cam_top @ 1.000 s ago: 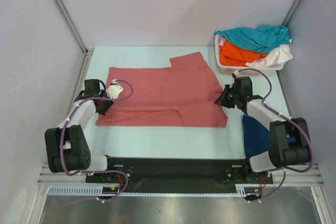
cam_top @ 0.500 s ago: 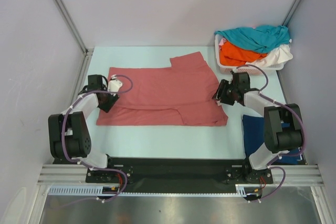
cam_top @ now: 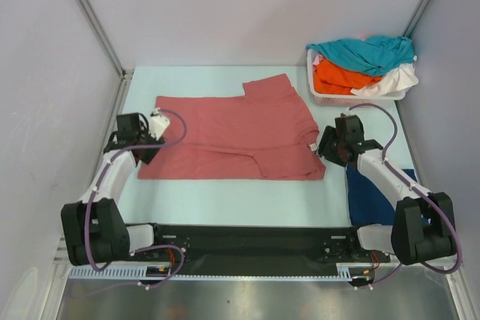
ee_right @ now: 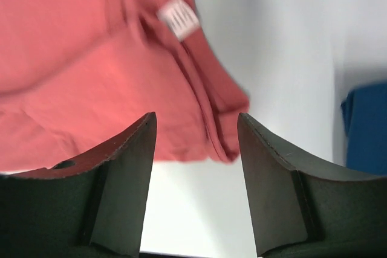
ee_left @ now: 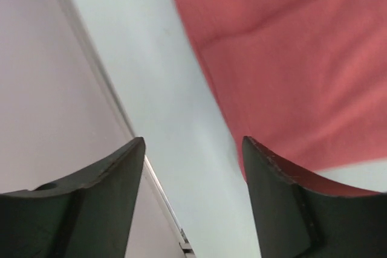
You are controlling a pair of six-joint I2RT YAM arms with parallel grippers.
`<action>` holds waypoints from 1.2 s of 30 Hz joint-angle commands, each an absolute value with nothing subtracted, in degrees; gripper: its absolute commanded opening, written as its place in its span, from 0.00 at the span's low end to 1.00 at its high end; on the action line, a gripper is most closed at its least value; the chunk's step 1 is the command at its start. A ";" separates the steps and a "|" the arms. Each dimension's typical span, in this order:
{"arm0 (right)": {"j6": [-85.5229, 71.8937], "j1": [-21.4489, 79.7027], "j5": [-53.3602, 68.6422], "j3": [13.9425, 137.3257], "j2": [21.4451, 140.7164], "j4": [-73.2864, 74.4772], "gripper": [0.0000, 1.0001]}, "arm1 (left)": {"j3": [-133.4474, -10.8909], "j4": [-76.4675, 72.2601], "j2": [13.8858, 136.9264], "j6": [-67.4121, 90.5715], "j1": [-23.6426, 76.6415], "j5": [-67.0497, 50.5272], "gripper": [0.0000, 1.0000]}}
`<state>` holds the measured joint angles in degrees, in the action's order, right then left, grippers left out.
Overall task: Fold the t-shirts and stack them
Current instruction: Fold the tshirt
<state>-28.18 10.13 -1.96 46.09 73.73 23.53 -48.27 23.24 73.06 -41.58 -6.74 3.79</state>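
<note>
Left gripper (cam_top: 145, 146), jaws parted and empty, hangs at the left edge of the salmon-red t-shirt (cam_top: 240, 136), which lies partly folded mid-table. Right gripper (cam_top: 328, 147), less widely open and also empty, hovers by its right edge. The next fold likely calls for fresh pinches on both sides.

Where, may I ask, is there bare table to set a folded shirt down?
Bare: the near strip between the salmon shirt and the arm bases, and the far-left strip behind it. Crowded: the right side, with basket and navy shirt.
</note>
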 commanded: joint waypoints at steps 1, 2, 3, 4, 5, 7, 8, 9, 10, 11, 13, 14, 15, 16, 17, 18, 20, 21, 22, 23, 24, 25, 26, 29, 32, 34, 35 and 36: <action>-32.08 11.34 -2.64 41.85 71.99 25.58 0.61 | -40.10 26.90 67.25 -53.59 -6.07 -2.45 0.73; -32.43 11.86 -2.29 40.36 71.81 24.97 0.61 | -37.99 25.68 65.24 -55.88 -5.63 -2.81 0.76; -33.04 12.13 -1.59 39.91 71.98 23.57 0.61 | -34.31 24.71 62.95 -59.55 -5.45 -2.73 0.77; -33.39 12.30 -1.15 39.64 72.33 22.95 0.61 | -32.89 23.74 62.41 -60.89 -5.36 -1.77 0.81; -33.66 12.48 -0.71 39.20 72.68 22.33 0.61 | -31.83 21.73 62.32 -61.60 -5.19 -1.15 0.81; -34.54 12.57 -0.53 39.11 74.70 21.36 0.61 | -30.24 20.22 64.50 -62.31 -5.19 -0.18 0.84; -34.63 12.66 -0.53 38.94 75.40 21.10 0.60 | -30.06 18.74 65.47 -62.05 -5.19 -0.18 0.85; -35.06 12.57 -0.53 38.33 76.11 20.48 0.60 | -29.88 18.02 66.70 -61.53 -5.10 -0.18 0.85; -35.24 12.57 0.95 37.97 77.24 20.13 0.57 | -29.80 17.23 68.71 -61.44 -5.10 1.48 0.86; -35.42 12.57 1.05 37.62 77.78 19.87 0.55 | -29.53 15.14 69.86 -61.26 -5.10 2.19 0.86; -36.03 12.66 1.06 36.65 78.05 19.69 0.42 | -29.18 13.80 72.75 -60.91 -5.01 2.90 0.85; -36.30 12.57 0.71 36.39 77.96 19.95 0.38 | -29.01 12.93 73.38 -60.82 -5.01 3.07 0.84; -36.39 12.48 0.44 35.78 77.70 20.30 0.33 | -28.48 12.57 73.82 -60.73 -5.01 3.08 0.84; -36.56 12.48 0.27 35.42 76.83 20.30 0.28 | -28.13 11.44 74.44 -60.73 -4.84 2.99 0.81; -36.65 12.48 0.09 35.16 76.29 20.48 0.24 | -27.69 11.08 74.62 -60.56 -4.92 2.47 0.77; -36.65 12.39 0.09 34.72 75.85 20.83 0.17 | -27.42 11.07 74.88 -60.21 -4.83 2.11 0.69; -36.91 12.13 0.09 34.28 74.80 21.18 0.11 | -27.95 13.52 74.97 -58.81 -4.31 0.97 0.42; -37.00 12.13 0.09 34.36 74.62 21.70 0.07 | -28.47 14.75 74.62 -58.54 -4.22 -1.12 0.28; -36.91 12.22 0.09 34.45 74.27 22.06 0.03 | -28.56 15.90 74.18 -58.19 -4.13 -1.93 0.20; -37.00 12.13 0.09 34.89 74.09 22.67 0.00 | -28.48 17.47 73.48 -58.01 -4.13 -2.37 0.10; -37.09 12.04 0.09 35.07 73.31 24.42 0.00 | -28.13 18.10 71.82 -57.57 -4.22 -2.55 0.01; -37.18 12.04 0.09 35.33 72.60 25.48 0.00 | -28.04 20.98 70.68 -57.66 -4.22 -2.72 0.00; -37.44 12.04 0.09 35.59 71.64 26.71 0.00 | -28.04 22.83 69.45 -58.35 -4.22 -2.72 0.00; -39.54 12.04 0.09 34.98 66.02 34.42 0.00 | -27.69 31.62 61.98 -60.46 -4.31 -3.25 0.00; -43.50 12.22 0.09 34.02 58.73 39.36 0.00 | -27.86 41.46 54.25 -62.48 -4.31 -5.18 0.00; -46.75 12.48 0.09 32.53 53.56 42.79 0.00 | -28.56 47.51 51.26 -63.19 -4.22 -6.41 0.00; -47.71 12.65 0.09 31.91 51.96 43.50 0.00 | -28.83 48.77 50.81 -63.45 -4.31 -7.20 0.00; -48.51 12.57 0.09 31.03 50.55 44.46 0.00 | -29.09 49.56 50.45 -63.28 -4.31 -7.38 0.00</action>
